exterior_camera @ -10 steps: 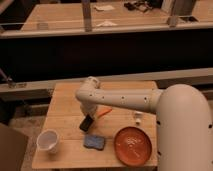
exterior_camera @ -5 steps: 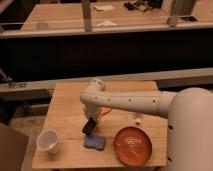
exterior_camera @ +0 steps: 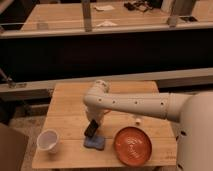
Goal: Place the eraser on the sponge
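L side of wood table (exterior_camera: 65, 107): white cup (exterior_camera: 48, 140), upright, well apart from the rest. Ctr: arm (exterior_camera: 135, 104) comes in from R and bends down, gripper (exterior_camera: 93, 125) clamped tight on eraser (exterior_camera: 91, 131), which hangs tilted w/ its lower end right at top of blue sponge (exterior_camera: 95, 144) near table's front edge; can't tell if they touch. R: small white obj (exterior_camera: 137, 120) on table below arm, orange plate (exterior_camera: 133, 145) near sponge, not touching it.
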